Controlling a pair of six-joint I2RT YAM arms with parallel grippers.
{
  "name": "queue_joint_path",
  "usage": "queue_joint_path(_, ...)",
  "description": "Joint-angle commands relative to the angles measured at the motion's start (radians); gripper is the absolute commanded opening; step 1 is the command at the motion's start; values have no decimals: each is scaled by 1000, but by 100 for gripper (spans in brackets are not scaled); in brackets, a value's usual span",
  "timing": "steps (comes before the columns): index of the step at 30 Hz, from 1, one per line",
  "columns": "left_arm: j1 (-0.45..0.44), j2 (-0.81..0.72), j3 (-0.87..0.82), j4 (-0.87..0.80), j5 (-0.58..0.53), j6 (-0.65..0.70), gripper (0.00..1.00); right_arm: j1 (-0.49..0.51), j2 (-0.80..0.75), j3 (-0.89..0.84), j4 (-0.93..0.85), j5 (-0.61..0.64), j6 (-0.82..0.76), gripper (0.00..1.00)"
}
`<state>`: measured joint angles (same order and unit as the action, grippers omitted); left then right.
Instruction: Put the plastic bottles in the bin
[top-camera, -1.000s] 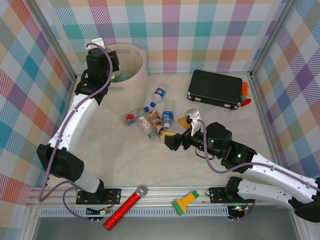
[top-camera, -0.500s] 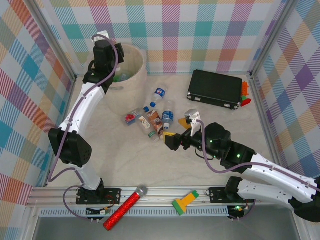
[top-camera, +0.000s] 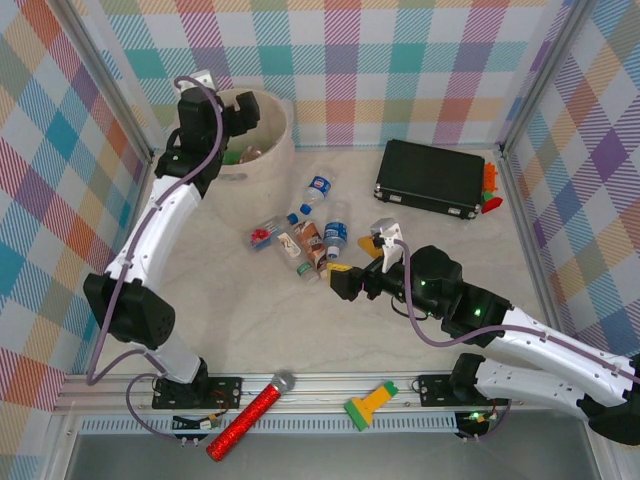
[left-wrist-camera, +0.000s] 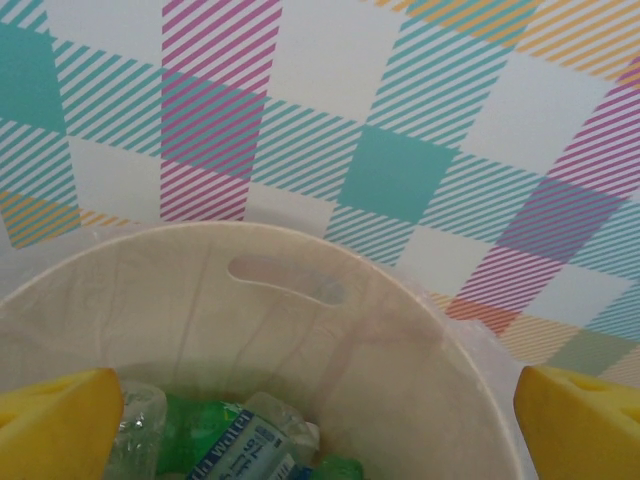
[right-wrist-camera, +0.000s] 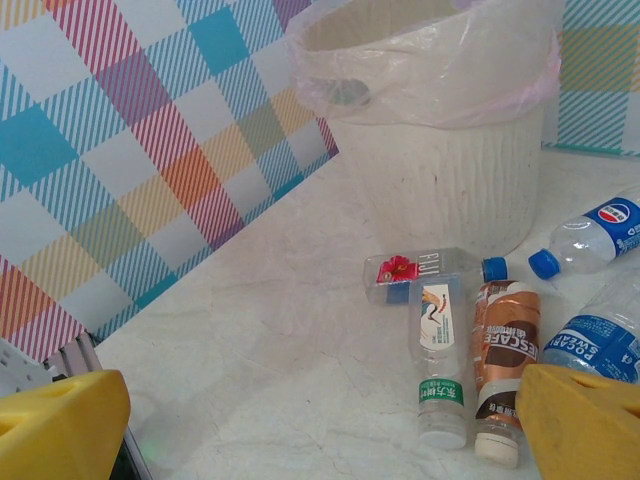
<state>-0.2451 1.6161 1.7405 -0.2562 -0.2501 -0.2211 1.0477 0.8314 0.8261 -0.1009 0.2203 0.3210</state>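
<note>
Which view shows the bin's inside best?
Left wrist: it looks straight into the bin, with bottles at the bottom. Top external has the left arm partly across its mouth; right wrist gives the outer wall and rim from the side.

The left gripper (left-wrist-camera: 320, 422) looks down into the bin (left-wrist-camera: 400, 330), whose cream rim arcs across the frame from 9 o'clock to 4 o'clock. Its yellow fingers (left-wrist-camera: 55, 425) sit at 8 o'clock and 4 o'clock, spread wide, with nothing between them. A slot (left-wrist-camera: 285, 280) is cut in the bin's far side, just left of centre. Inside the bin, at 7 o'clock, lie bottles (left-wrist-camera: 215, 440): a clear crumpled one well below the finger at 8 o'clock, green ones beside it, and a clear one with a blue-and-white label (left-wrist-camera: 240, 458). A plaid wall (left-wrist-camera: 330, 110) spans 12 o'clock.
</note>
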Motion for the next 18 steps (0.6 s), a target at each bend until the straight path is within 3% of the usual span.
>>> queue_joint_path(1, 7, -77, -36, -13, 56, -47, 100, 6, 4, 4, -6, 13, 8, 99)
queue_joint_path(12, -3, -235, -251, -44, 172, -152, 100, 4, 91, 59, -67, 105, 39, 99)
queue_joint_path(18, -41, -317, -362, -79, 176, -157, 100, -36, 170, 104, -88, 134, 67, 99)
